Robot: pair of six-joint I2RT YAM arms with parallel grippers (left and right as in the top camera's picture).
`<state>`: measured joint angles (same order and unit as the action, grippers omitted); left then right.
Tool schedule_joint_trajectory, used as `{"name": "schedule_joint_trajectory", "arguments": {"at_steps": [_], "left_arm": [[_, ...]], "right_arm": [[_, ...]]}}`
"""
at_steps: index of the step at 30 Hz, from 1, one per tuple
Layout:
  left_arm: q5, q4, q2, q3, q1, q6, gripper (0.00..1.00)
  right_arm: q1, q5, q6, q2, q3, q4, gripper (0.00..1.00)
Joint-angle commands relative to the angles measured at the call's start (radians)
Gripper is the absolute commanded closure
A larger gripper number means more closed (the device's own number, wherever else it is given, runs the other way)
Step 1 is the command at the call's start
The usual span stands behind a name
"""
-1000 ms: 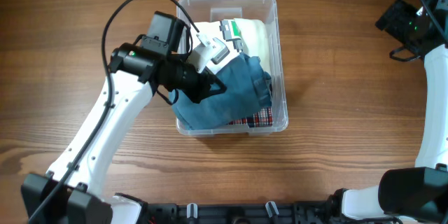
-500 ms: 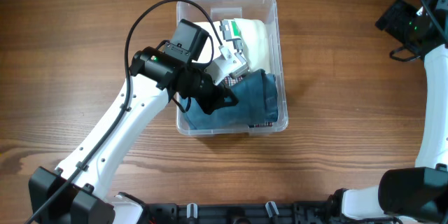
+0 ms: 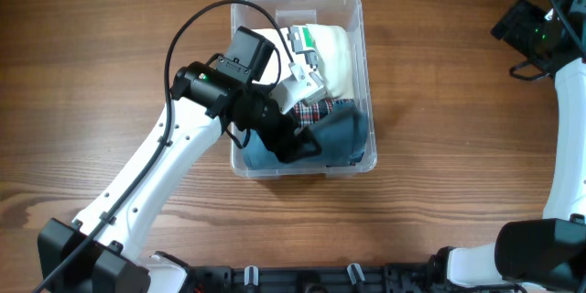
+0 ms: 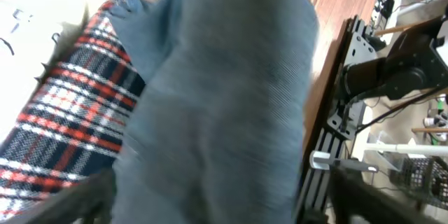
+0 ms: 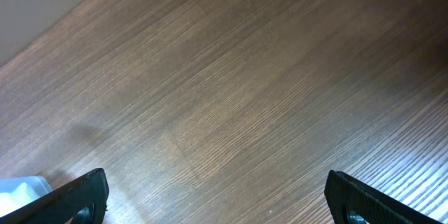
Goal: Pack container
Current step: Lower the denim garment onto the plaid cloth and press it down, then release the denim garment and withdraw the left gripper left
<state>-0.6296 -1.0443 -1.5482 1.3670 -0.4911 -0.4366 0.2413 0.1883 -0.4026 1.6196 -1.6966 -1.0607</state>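
The clear plastic container (image 3: pixel 361 20) stands mid-table and holds folded clothes. A cream cloth (image 3: pixel 335 50) lies at its far end, a plaid cloth (image 3: pixel 317 110) in the middle and a blue denim cloth (image 3: pixel 344 135) at the near end. My left gripper (image 3: pixel 298 143) reaches down into the container over the blue cloth. In the left wrist view its fingers (image 4: pixel 89 197) stand wide apart, open, with the blurred blue cloth (image 4: pixel 224 112) filling the space between them and the plaid cloth (image 4: pixel 63 133) to the left. My right gripper (image 5: pixel 224 196) is open over bare wood.
The right arm (image 3: pixel 531 32) is parked at the table's far right corner, well away from the container. A corner of the container (image 5: pixel 17 185) shows at the right wrist view's lower left. A black rail (image 3: pixel 302 275) runs along the table's front edge.
My left gripper went from shut to open inside the container. The blue cloth slid toward the near right corner, uncovering the plaid cloth. The right arm has not moved.
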Motion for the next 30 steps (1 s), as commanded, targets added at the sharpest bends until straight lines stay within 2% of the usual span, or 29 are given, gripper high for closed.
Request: {"name": "schedule_joint_trajectory", "arguments": {"at_steps": [1, 7, 13, 16, 19, 23, 27, 30], "left_arm": [[-0.023, 0.044, 0.003, 0.023, -0.005, 0.001, 0.00], [-0.023, 0.126, 0.003, 0.038, 0.000, 0.072, 0.00], [-0.022, 0.133, 0.022, 0.165, 0.038, 0.158, 0.00], [0.029, 0.127, 0.043, 0.267, 0.064, 0.282, 0.00], [0.172, 0.079, 0.078, 0.366, 0.075, 0.415, 0.00], [0.311, 0.022, 0.153, 0.399, 0.074, 0.609, 0.03], [0.371, -0.088, 0.234, 0.399, 0.074, 0.812, 0.03], [0.373, -0.208, 0.284, 0.399, 0.074, 0.871, 0.04]], "right_arm": [[0.005, 0.021, 0.008, 0.011, 0.004, 0.002, 0.00], [0.005, 0.021, 0.008, 0.011, 0.004, 0.002, 0.00], [0.005, 0.021, 0.008, 0.011, 0.004, 0.002, 0.00], [0.005, 0.021, 0.008, 0.011, 0.004, 0.002, 0.00], [0.005, 0.021, 0.008, 0.011, 0.004, 0.002, 0.00], [0.005, 0.021, 0.008, 0.011, 0.004, 0.002, 0.01], [0.005, 0.021, 0.008, 0.011, 0.004, 0.002, 0.00], [0.005, 0.021, 0.008, 0.011, 0.004, 0.002, 0.00]]}}
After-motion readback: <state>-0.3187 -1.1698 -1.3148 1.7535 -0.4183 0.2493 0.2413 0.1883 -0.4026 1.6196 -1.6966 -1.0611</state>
